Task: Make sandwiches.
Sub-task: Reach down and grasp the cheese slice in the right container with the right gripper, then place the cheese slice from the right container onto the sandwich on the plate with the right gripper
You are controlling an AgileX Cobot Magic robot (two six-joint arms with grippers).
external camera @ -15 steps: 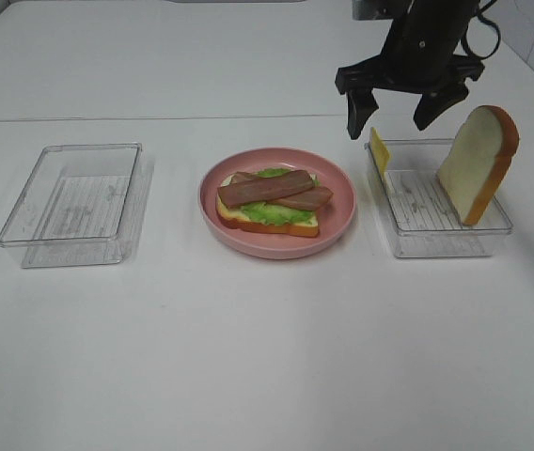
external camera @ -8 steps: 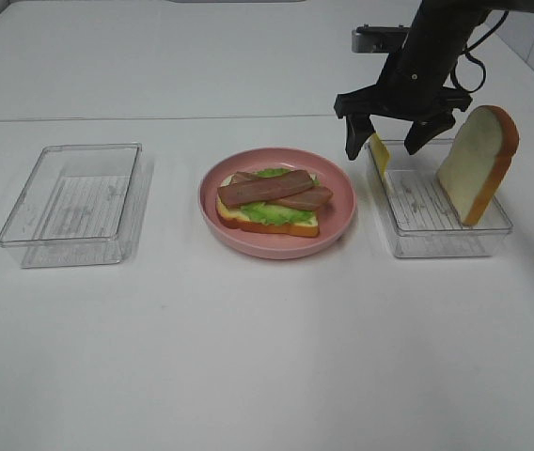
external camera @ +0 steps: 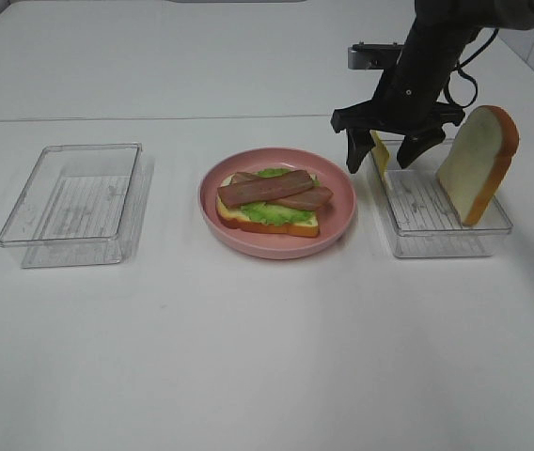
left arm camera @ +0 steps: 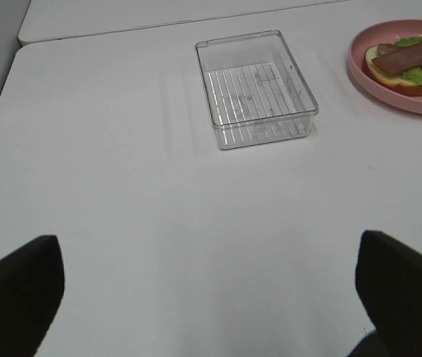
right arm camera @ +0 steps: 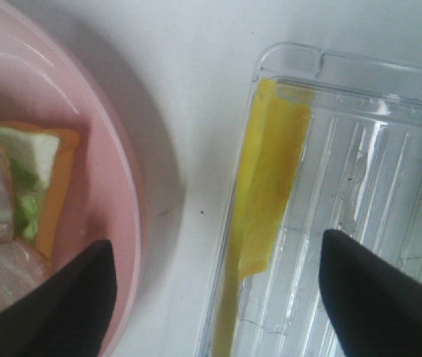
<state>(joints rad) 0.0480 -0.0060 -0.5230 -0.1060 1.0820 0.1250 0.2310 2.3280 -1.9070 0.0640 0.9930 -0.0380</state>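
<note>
An open-faced sandwich [external camera: 269, 199] lies on the pink plate [external camera: 342, 221]: a bread slice, green lettuce and two bacon strips. The yellow cheese square [external camera: 378, 150] stands on edge against the near-plate wall of the right clear tray [external camera: 436, 246]. A second bread slice [external camera: 479, 164] leans upright at that tray's far end. My right gripper [external camera: 380, 163] is open and hangs low over the cheese [right arm camera: 270, 171], one finger on each side, not touching it. My left gripper [left arm camera: 211, 312] is open over bare table with nothing between its fingers.
An empty clear tray [external camera: 74, 202] sits left of the plate, also seen in the left wrist view [left arm camera: 255, 85]. The plate rim [right arm camera: 118, 178] lies close to the right tray's wall [right arm camera: 229, 245]. A table seam runs across behind the trays.
My right gripper has come down and slightly left toward the cheese, and its fingers have narrowed. The left arm has not moved.
</note>
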